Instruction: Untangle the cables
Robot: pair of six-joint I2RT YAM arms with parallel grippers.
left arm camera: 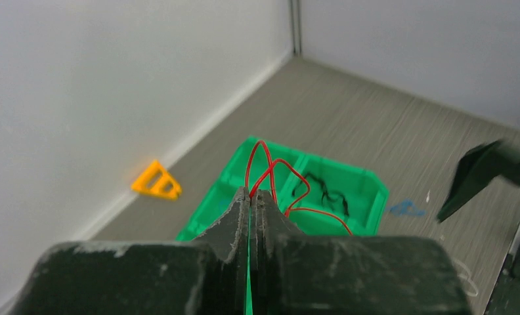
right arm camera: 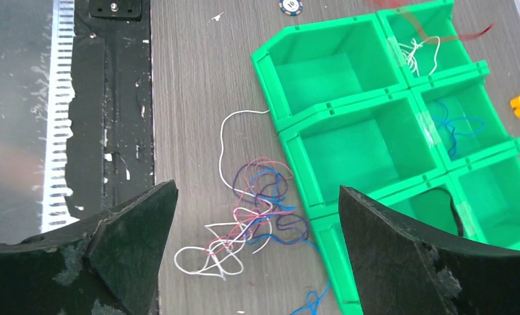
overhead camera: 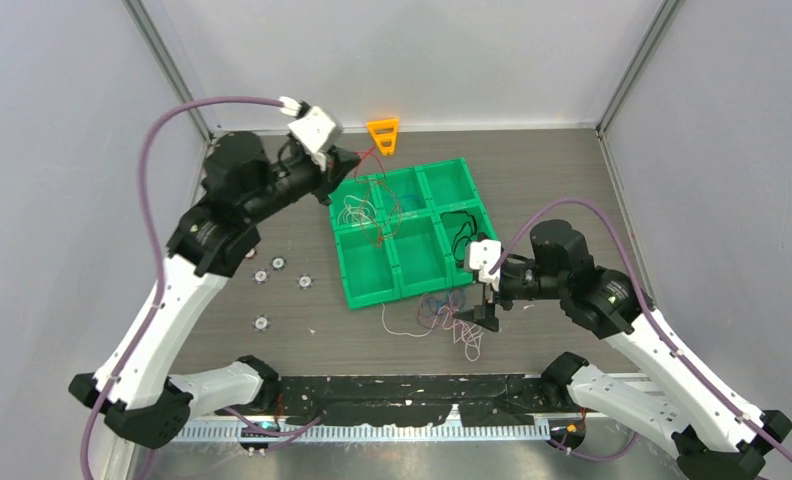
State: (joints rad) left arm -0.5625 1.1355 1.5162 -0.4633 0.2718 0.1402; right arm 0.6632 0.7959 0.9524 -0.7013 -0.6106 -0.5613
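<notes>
Green plastic forms the six-compartment tray [overhead camera: 342, 262], which sits mid-surface [overhead camera: 552, 180], closer to the far edge than to the near one.

**Top external view**
- Only this view shows both arms and the full layout.
- The left end effector [overhead camera: 350, 162] is raised over the tray corner nearest the far-left corner of the surface.
- The right end effector [overhead camera: 475, 318] hovers over the tangle of cables [overhead camera: 440, 312], which lies on the bare surface between the tray and the near edge.
- An orange triangular piece [overhead camera: 383, 135] stands by the far edge.
- Small round discs [overhead camera: 277, 263] lie toward the left edge.
- Finger spacing cannot be read here for either arm.

**Left wrist view**
- The left end effector fingers are pressed together, pinching the red cable [left arm camera: 270, 169].
- The red cable loops out from between the tips and hangs above the tray.
- The black cable [left arm camera: 320, 190] shows in one compartment.
- The right end effector appears only as a dark shape at the picture's right side.

**Right wrist view**
- The right end effector jaws stand wide apart and hold nothing. The tangle lies on the surface below the gap.
- Strand colours are resolved only here: white, blue, purple and pink-red, knotted together.
- A loose white cable [right arm camera: 223, 141] curls from the tangle toward the tray wall.
- Compartment contents are also clearest here. A bundled white cable [right arm camera: 416, 51] lies in one cell, a blue cable [right arm camera: 455, 125] in the next, and the black cable in a third.
- The red cable is only a blur at the top of this picture.
</notes>
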